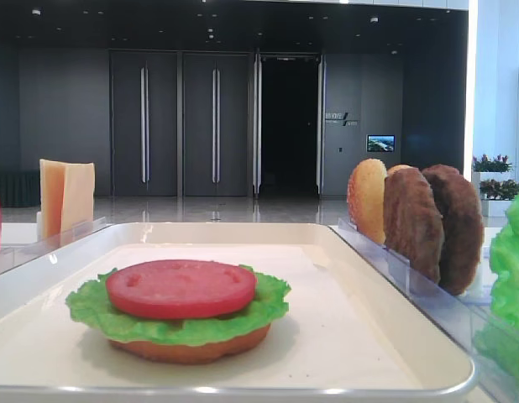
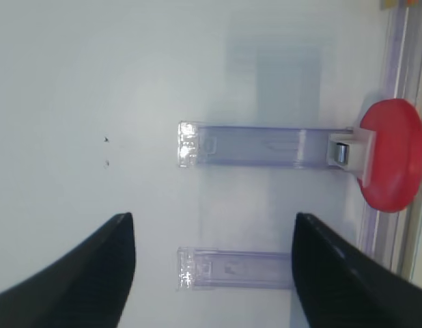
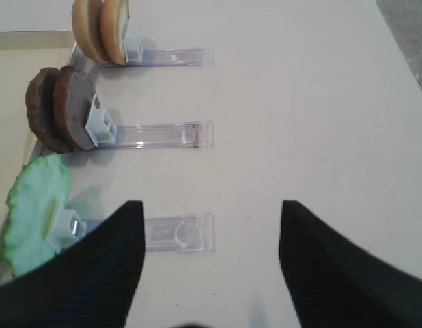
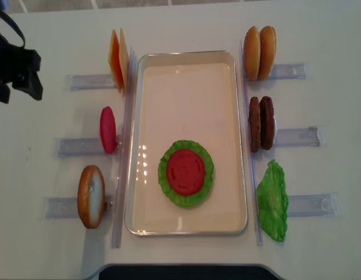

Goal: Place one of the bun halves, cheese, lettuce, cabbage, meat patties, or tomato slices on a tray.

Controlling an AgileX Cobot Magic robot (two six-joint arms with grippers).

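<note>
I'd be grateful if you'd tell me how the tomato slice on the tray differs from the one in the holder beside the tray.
The tomato slice on the tray lies flat; the tomato slice in the holder stands on edge. The first rests on the lettuce leaf inside the tray; the second sits outside it, on the left in the overhead view, in a clear holder. The first shows its dimpled face; the second shows mostly its rim from above. Both are red, round discs.

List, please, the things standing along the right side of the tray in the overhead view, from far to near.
Bun halves → meat patties → lettuce, each in its own clear holder beside the tray.
</note>
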